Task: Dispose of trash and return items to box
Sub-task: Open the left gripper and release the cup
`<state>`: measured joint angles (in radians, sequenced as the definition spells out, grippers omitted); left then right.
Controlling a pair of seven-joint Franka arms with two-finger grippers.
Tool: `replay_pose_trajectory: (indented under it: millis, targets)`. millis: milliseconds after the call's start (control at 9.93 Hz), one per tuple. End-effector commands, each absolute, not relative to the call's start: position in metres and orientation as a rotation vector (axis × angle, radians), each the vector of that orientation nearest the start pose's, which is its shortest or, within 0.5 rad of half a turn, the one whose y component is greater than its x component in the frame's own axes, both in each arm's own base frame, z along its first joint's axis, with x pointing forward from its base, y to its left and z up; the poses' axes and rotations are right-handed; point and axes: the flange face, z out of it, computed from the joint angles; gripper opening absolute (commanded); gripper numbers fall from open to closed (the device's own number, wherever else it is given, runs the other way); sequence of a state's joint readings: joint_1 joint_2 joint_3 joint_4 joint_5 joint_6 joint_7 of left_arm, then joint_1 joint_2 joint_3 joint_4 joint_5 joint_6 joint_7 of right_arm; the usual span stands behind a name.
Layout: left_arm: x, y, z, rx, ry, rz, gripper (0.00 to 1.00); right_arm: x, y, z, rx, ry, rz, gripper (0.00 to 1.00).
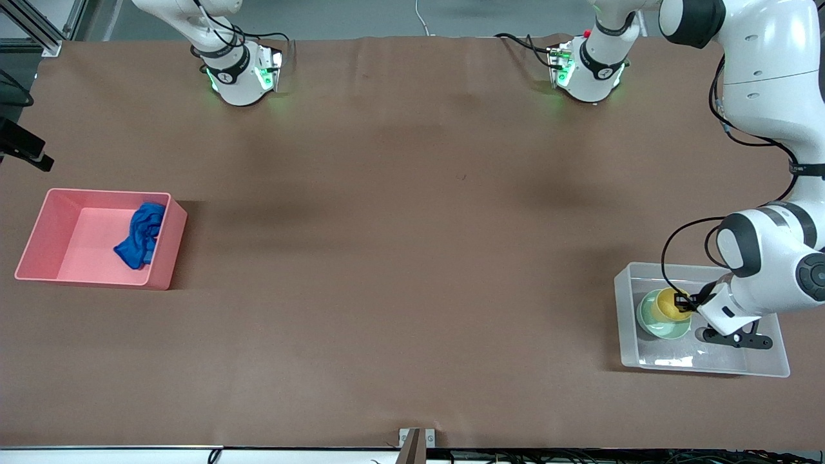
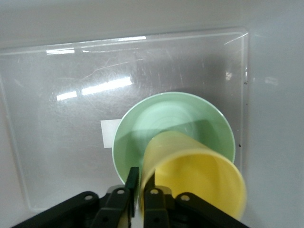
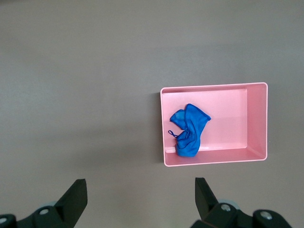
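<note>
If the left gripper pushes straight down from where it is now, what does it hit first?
Probably the mint-green bowl: the left gripper straddles the yellow cup's wall, the cup sits in that bowl, inside the clear bin. Depth is hard to judge.

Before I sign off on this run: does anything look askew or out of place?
No: the cup stands upright in the bowl inside the clear box, with the left gripper at its rim. The rag lies in the pink bin.

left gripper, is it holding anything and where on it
The left gripper holds nothing now: it straddles the yellow cup's rim wall, one finger inside, one outside, over the green bowl. The right gripper holds nothing.
</note>
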<state>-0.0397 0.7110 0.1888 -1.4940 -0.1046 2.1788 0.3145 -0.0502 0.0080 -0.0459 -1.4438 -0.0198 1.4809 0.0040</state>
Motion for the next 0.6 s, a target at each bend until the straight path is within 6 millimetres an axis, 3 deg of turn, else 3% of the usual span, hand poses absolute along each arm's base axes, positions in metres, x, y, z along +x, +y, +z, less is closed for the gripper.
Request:
replay_pose_trajectory:
  millis: [0, 302, 504]
  targets:
    - [0.707, 0.081, 0.254, -3.112, 0.227, 0.015, 0.97, 0.545, -0.057, 0.675, -3.143, 0.172, -0.055, 1.0]
    - [0.707, 0.068, 0.368, -3.115, 0.209, -0.175, 1.0, 0.545, -0.056, 0.675, -3.143, 0.17, -0.055, 1.0]
    - [0.678, 0.042, 0.462, -3.157, 0.141, -0.162, 1.0, 0.545, -0.056, 0.675, -3.143, 0.167, -0.055, 1.0]
